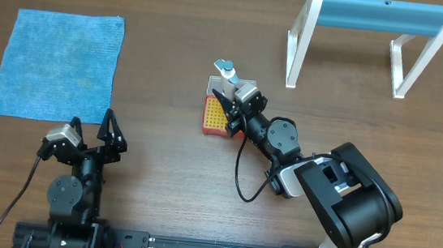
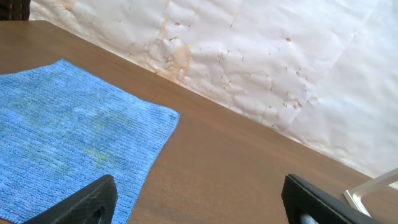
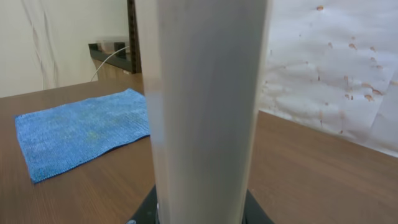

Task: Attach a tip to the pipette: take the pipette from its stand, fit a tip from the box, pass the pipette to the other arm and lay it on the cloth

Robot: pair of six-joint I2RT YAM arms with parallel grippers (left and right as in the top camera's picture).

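The pipette (image 1: 226, 70), white with a blue top, is held upright in my right gripper (image 1: 236, 103), which is shut on its body just above the orange tip box (image 1: 212, 117) at the table's middle. The pipette's pale barrel (image 3: 205, 106) runs up between the dark fingers (image 3: 258, 213); its lower end is hidden. The blue cloth (image 1: 58, 63) lies flat at the far left and is also seen as the cloth (image 2: 62, 130) and the cloth (image 3: 81, 134). My left gripper (image 1: 93, 121) rests open near its base, short of the cloth's near edge, holding nothing.
The pipette stand (image 1: 378, 25), a blue bar on white legs, is at the far right; one white leg (image 2: 373, 186) is visible from the left wrist. A pale lid-like panel (image 1: 248, 86) sits behind the tip box. Bare brown tabletop lies between cloth and box.
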